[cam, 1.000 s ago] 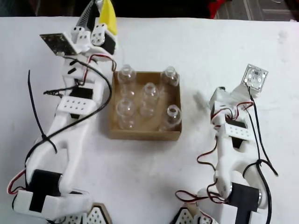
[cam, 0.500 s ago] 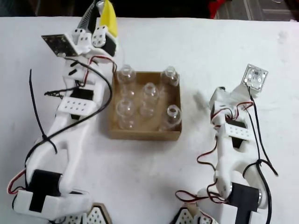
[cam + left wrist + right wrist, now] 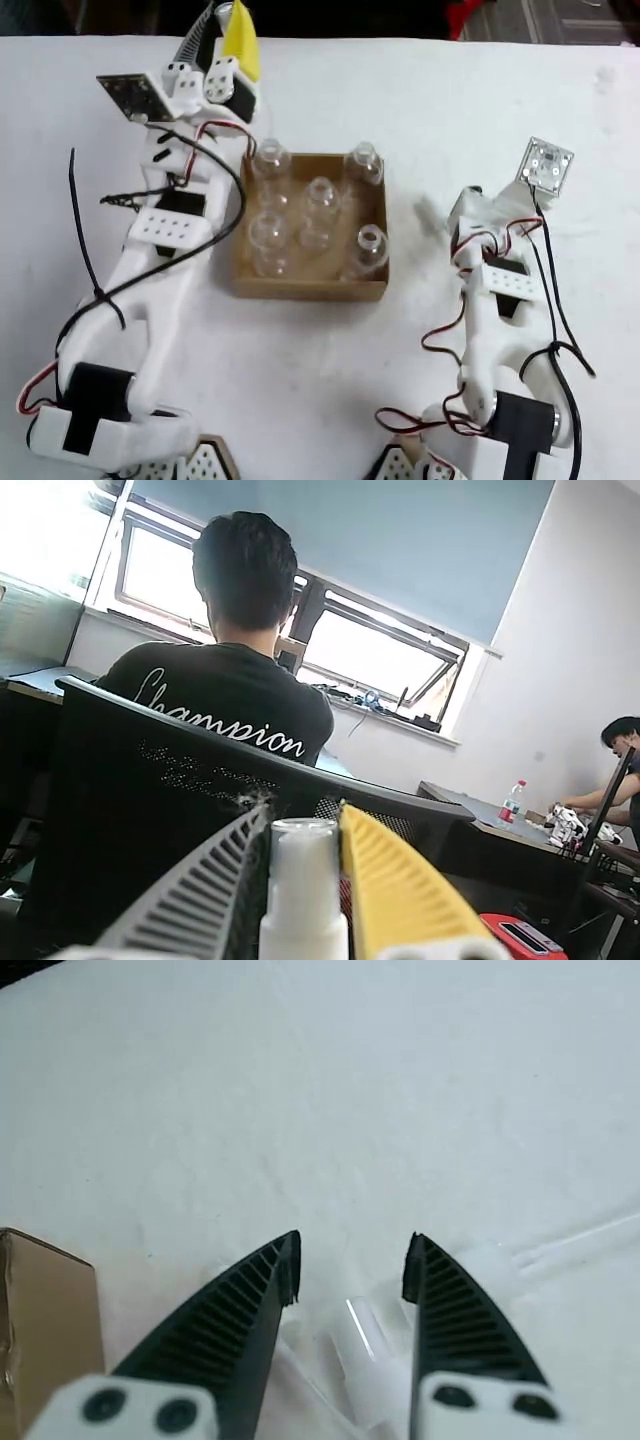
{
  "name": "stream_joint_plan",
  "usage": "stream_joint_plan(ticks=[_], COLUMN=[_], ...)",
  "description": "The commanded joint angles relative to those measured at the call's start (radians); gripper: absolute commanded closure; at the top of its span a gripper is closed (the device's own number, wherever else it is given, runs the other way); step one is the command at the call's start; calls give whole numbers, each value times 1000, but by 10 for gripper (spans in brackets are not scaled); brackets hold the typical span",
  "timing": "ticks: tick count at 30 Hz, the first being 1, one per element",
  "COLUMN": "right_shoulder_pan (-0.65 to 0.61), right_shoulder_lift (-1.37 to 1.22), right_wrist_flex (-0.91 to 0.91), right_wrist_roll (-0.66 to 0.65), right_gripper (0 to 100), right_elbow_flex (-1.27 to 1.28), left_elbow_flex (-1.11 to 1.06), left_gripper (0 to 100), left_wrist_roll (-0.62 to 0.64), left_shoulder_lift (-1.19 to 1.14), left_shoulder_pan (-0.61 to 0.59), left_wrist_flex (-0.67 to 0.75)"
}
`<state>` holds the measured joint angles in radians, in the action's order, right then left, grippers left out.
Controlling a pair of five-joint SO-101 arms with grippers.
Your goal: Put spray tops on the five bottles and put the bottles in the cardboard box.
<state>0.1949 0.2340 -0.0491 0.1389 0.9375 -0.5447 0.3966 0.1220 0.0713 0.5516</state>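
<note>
The cardboard box [image 3: 310,290] sits mid-table with several clear open-necked bottles [image 3: 319,194] standing in it, none with a top. At the table's far edge, beyond the box's far-left corner, my left gripper [image 3: 226,18] [image 3: 300,825] is raised and shut on a white spray top [image 3: 300,880], held between a grey and a yellow finger. My right gripper [image 3: 350,1260] points down at the table to the right of the box, open. White spray tops [image 3: 365,1345] lie on the cloth between and just past its black fingers, and the box corner [image 3: 40,1310] shows beside them.
A white cloth [image 3: 420,90] covers the table. The left arm [image 3: 165,225] runs along the box's left side with loose black cables. The right arm [image 3: 495,280] is folded to the right of the box. A thin dip tube [image 3: 580,1235] lies on the cloth.
The left gripper has shifted slightly to the right with the spray top still in it. The right arm, box and bottles have not moved.
</note>
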Motion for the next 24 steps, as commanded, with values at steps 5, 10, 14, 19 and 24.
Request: stream_joint_plan(ticks=[5,10,14,19,24], right_shoulder_pan=[-10,-10,-10,-10,-10], right_shoulder_lift=[1,1,1,1,1], right_wrist_flex=[24,24,24,24,24], right_wrist_roll=[-15,-17,-17,-17,-17], right_gripper=[850,850,850,850,850], right_elbow_flex=[-8,-8,-8,-8,-8], left_elbow_flex=[-66,-109,-138,-293,-388], left_gripper=[977,977,978,978,978], left_wrist_roll=[0,-2,-101,-288,-361], left_shoulder_lift=[15,19,19,19,13], left_shoulder_pan=[15,15,38,113,143], left_wrist_flex=[26,26,38,284,394])
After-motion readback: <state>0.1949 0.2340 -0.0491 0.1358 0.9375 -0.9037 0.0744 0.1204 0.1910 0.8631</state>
